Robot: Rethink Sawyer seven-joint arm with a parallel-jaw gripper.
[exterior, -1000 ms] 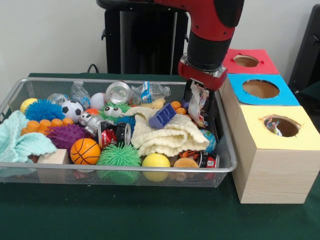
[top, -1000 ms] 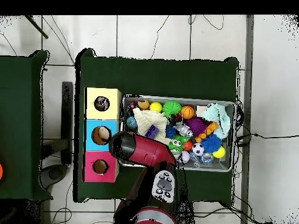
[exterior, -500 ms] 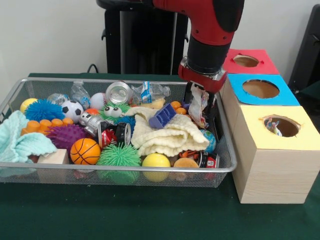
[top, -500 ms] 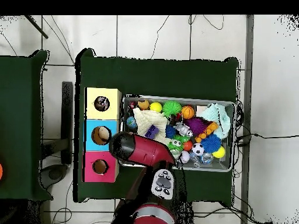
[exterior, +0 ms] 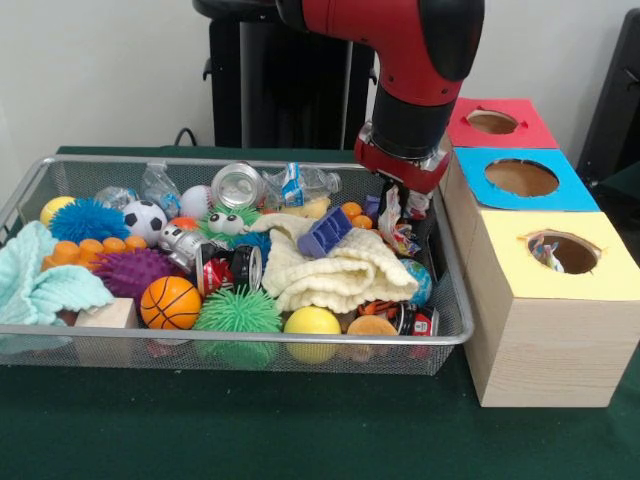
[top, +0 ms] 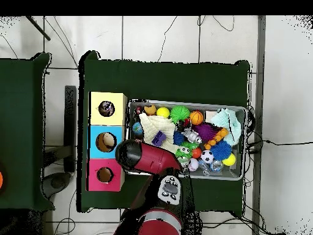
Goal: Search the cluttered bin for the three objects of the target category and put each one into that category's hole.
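Note:
Over the right end of the wire bin [exterior: 230, 338], my gripper [exterior: 402, 200] is shut on a crumpled white and red wrapper [exterior: 393, 222], which still lies among the clutter. Right of the bin stand three wooden boxes with holes: the red box [exterior: 493, 122], the blue box [exterior: 521, 178] and the yellow box [exterior: 563, 252]. A scrap of wrapper shows inside the yellow box's hole. Crushed plastic bottles [exterior: 300, 184] and small cans [exterior: 232, 268] lie in the bin. In the overhead view the red arm [top: 143, 157] covers the gripper.
The bin [top: 239, 110] holds balls, spiky toys, a cream cloth [exterior: 335, 272], a mint cloth [exterior: 35, 285], a purple block [exterior: 324, 232] and a wooden block [exterior: 105, 315]. The boxes [top: 106, 141] touch the bin's side. A dark green cloth covers the table.
The gripper has come down a little and shut on the wrapper, which still lies among the clutter. The arm's upper part has shifted slightly.

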